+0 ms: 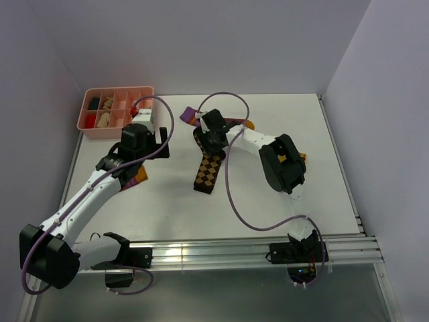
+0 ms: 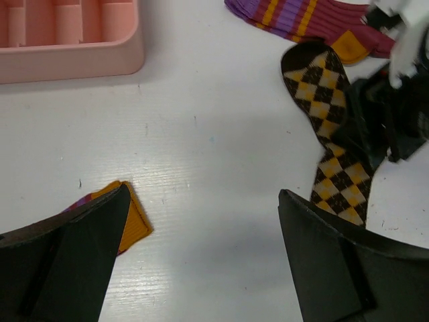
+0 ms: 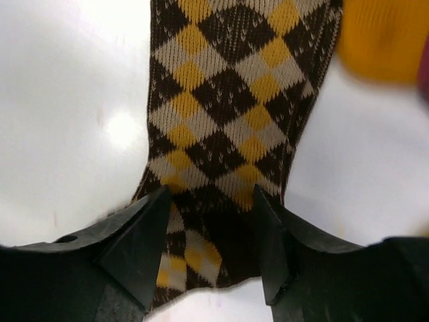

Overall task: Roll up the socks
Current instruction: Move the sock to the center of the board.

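Observation:
The brown-and-tan diamond-check sock (image 1: pixel 208 171) lies flat mid-table, bent near its far end. My right gripper (image 1: pixel 210 142) is down on that far part. In the right wrist view its fingers (image 3: pixel 144 235) stand partly apart, with the check sock (image 3: pixel 228 100) running between and under them. One maroon sock (image 1: pixel 190 118) lies just beyond, and it also shows in the left wrist view (image 2: pixel 308 17). My left gripper (image 1: pixel 158 142) is open and empty over bare table (image 2: pixel 201 194). The second maroon sock (image 1: pixel 138 176) lies under the left arm, its orange toe (image 2: pixel 134 221) beside my left finger. The mustard sock is mostly hidden.
A pink compartment tray (image 1: pixel 94 127) with small items stands at the back left, and its wall shows in the left wrist view (image 2: pixel 127 60). A bit of orange-yellow fabric (image 1: pixel 303 158) peeks from behind the right arm. Cables loop over the table. A metal rail (image 1: pixel 221 251) runs along the near edge.

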Available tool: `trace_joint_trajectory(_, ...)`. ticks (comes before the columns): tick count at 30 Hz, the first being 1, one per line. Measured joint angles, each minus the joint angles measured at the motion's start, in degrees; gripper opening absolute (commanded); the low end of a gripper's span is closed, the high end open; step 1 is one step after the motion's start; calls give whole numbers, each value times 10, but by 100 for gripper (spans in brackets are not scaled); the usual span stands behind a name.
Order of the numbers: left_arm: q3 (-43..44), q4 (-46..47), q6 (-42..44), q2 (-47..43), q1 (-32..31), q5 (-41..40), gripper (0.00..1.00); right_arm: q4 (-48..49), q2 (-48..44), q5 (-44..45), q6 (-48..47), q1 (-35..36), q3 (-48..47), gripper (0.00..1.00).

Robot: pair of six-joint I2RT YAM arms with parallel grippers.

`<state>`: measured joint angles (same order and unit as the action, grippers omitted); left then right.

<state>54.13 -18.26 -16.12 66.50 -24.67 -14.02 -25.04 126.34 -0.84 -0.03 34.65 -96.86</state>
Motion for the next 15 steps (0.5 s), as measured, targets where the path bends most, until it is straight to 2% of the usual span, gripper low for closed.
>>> trace_joint_trajectory(5,-9,7,5,-25,0,-15,99,29,-152,10,-24,25,181,62)
trace_joint_trajectory(9,-23,17,13,-46,0,-22,99,68,-292,17,-31,93,308,63)
trace_joint_trajectory(12,-25,24,19,-54,0,-24,98,92,-348,20,-33,145,374,63)
trace_joint_trajectory(15,-29,35,25,-59,0,-24,98,97,-362,33,-32,182,414,63)
